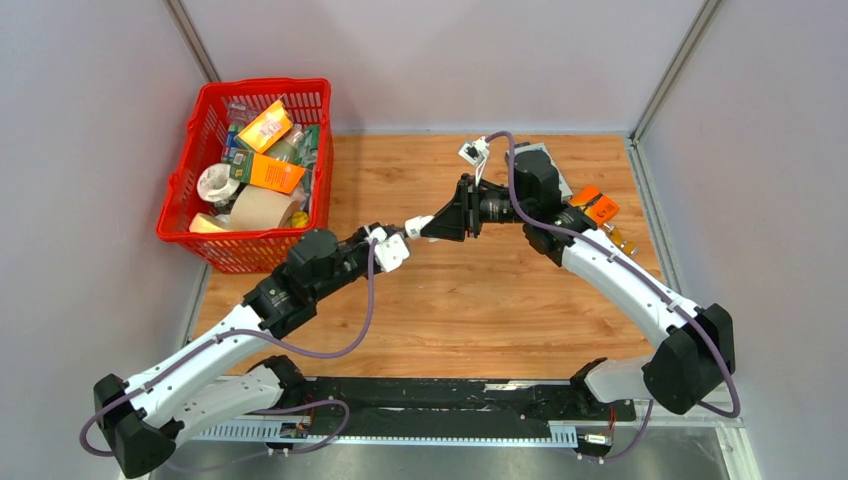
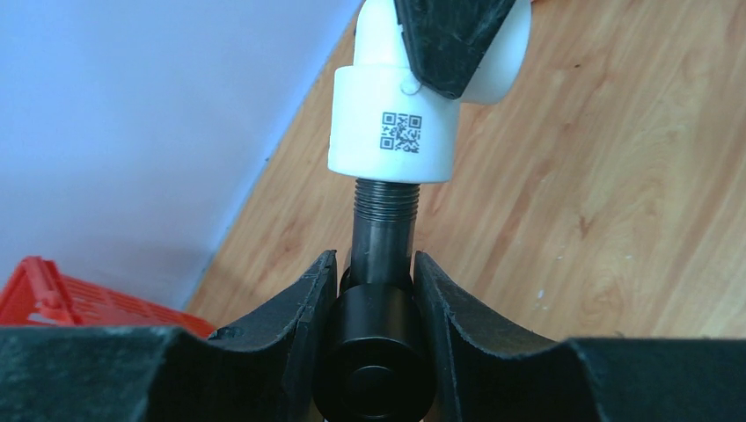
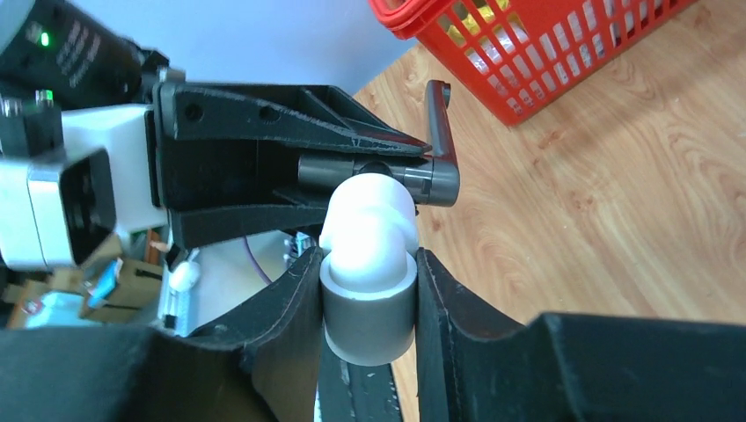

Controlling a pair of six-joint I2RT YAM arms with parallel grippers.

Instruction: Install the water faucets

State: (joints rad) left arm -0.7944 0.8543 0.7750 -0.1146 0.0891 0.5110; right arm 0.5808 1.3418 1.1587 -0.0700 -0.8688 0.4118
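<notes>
Left claw (image 2: 376, 281) closed on dark faucet (image 2: 383, 224), one finger each side of shaft. Threaded faucet end points to 12 o'clock in left wrist view, entering white elbow fitting (image 2: 391, 132); few threads left exposed. Right claw (image 3: 368, 290) clamped on elbow fitting's other end. Joined parts held over wood table (image 1: 480, 310), near centre. Red basket (image 1: 186, 180) at 10 o'clock from them, well apart.
</notes>
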